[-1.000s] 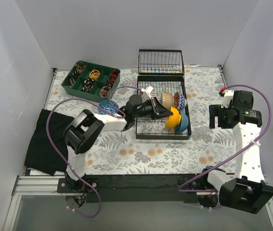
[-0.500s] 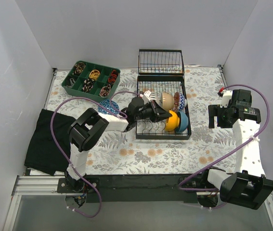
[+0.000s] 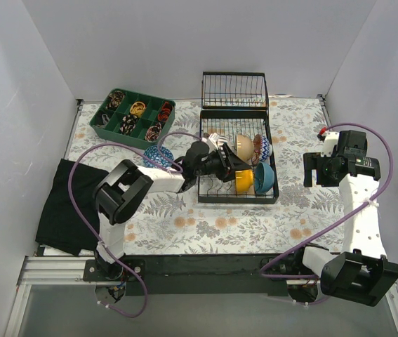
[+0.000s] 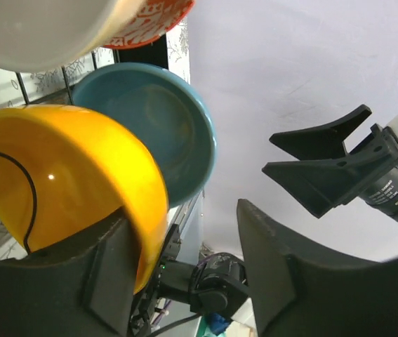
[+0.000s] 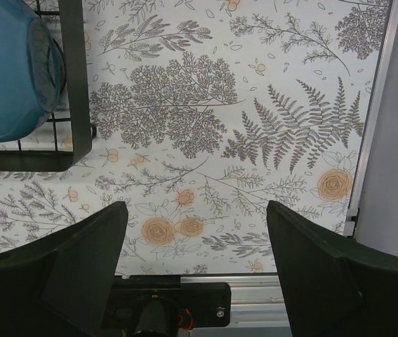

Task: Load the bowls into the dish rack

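Observation:
The black wire dish rack (image 3: pixel 237 199) holds several bowls on edge: beige (image 3: pixel 243 145), red-and-white patterned (image 3: pixel 262 147), solid blue (image 3: pixel 264 177) and orange-yellow (image 3: pixel 244 180). My left gripper (image 3: pixel 235 167) reaches into the rack and stands open. In the left wrist view the orange-yellow bowl (image 4: pixel 65 175) rests against one finger (image 4: pixel 107 281), with the other finger well apart. The solid blue bowl (image 4: pixel 156 126) stands just behind it. A blue patterned bowl (image 3: pixel 158 153) sits on the table left of the rack. My right gripper (image 3: pixel 318 170) hovers open right of the rack, empty.
A green compartment tray (image 3: pixel 133 114) of small items stands at the back left. A black cloth (image 3: pixel 65 203) lies at the left edge. The rack's wire basket section (image 3: pixel 234 89) is at the back. White walls enclose the floral table (image 5: pixel 255 140).
My left gripper has opened from shut. The orange-yellow bowl has dropped slightly lower into the rack beside the solid blue bowl. The right arm has barely moved.

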Robot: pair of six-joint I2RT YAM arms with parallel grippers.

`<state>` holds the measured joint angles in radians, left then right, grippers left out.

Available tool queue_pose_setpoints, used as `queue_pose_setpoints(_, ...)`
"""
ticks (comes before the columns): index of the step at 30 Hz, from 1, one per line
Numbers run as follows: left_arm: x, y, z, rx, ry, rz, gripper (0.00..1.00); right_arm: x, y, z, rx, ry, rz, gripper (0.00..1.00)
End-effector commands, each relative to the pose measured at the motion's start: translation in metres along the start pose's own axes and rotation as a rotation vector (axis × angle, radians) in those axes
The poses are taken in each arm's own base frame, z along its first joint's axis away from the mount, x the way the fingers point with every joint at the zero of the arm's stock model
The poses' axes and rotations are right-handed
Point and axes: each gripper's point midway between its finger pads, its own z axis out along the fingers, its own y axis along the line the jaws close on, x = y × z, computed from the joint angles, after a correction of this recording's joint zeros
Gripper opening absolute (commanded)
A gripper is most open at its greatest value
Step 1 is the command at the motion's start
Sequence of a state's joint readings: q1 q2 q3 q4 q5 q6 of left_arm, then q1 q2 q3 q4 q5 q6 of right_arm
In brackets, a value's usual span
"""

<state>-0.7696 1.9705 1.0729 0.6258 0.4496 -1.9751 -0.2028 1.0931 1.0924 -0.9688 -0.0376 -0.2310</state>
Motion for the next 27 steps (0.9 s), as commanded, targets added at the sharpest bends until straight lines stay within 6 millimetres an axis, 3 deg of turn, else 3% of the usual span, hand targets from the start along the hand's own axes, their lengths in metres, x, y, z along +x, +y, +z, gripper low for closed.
queue_pose_setpoints(1, 0.004, -0.035, -0.021, 0.027, 0.007, 0.131, 0.59, -0.014, 0.003, -0.010, -0.009, -0.084, 0.006, 0.88)
queue_pose_setpoints(6, 0.005, -0.044, -0.043, -0.025, 0.033, 0.289, 0.66, -0.015, 0.005, -0.018, -0.009, -0.120, 0.012, 0.89)
queue_pose_setpoints(7, 0.008, -0.030, -0.049, -0.096, 0.059, 0.293, 0.68, -0.016, 0.005, -0.021, -0.006, -0.134, 0.009, 0.89)
queue_pose_setpoints(13, 0.005, -0.001, -0.088, -0.290, 0.144, 0.467, 0.72, -0.018, 0.008, -0.031, -0.007, -0.176, 0.008, 0.89)
queue_pose_setpoints(16, -0.012, -0.004, -0.104, -0.344, 0.139, 0.597, 0.71, -0.019, 0.010, -0.037, -0.010, -0.202, 0.006, 0.89)
queue_pose_setpoints(17, -0.028, -0.007, -0.113, -0.371, 0.114, 0.764, 0.71, -0.019, 0.010, -0.038, -0.011, -0.210, 0.004, 0.89)
queue_pose_setpoints(19, -0.047, -0.011, -0.129, -0.429, 0.116, 0.935, 0.72, -0.020, 0.012, -0.042, -0.013, -0.228, 0.000, 0.89)
queue_pose_setpoints(20, -0.069, -0.010, -0.143, -0.456, 0.129, 1.080, 0.73, -0.020, 0.013, -0.043, -0.019, -0.230, -0.002, 0.89)
queue_pose_setpoints(23, -0.093, -0.017, -0.175, -0.440, 0.266, 1.245, 0.68, -0.021, 0.016, -0.048, -0.034, -0.249, -0.011, 0.89)
queue_pose_setpoints(24, -0.104, 0.001, -0.182, -0.474, 0.388, 1.385, 0.66, -0.021, 0.017, -0.049, -0.038, -0.253, -0.014, 0.89)
queue_pose_setpoints(25, -0.097, 0.015, -0.201, -0.522, 0.506, 1.366, 0.65, -0.021, 0.019, -0.050, -0.047, -0.252, -0.015, 0.89)
queue_pose_setpoints(26, -0.112, 0.007, -0.212, -0.531, 0.536, 1.430, 0.65, -0.022, 0.019, -0.049, -0.049, -0.250, -0.017, 0.89)
queue_pose_setpoints(27, -0.116, 0.021, -0.223, -0.542, 0.653, 1.502, 0.65, -0.022, 0.021, -0.049, -0.059, -0.247, -0.017, 0.89)
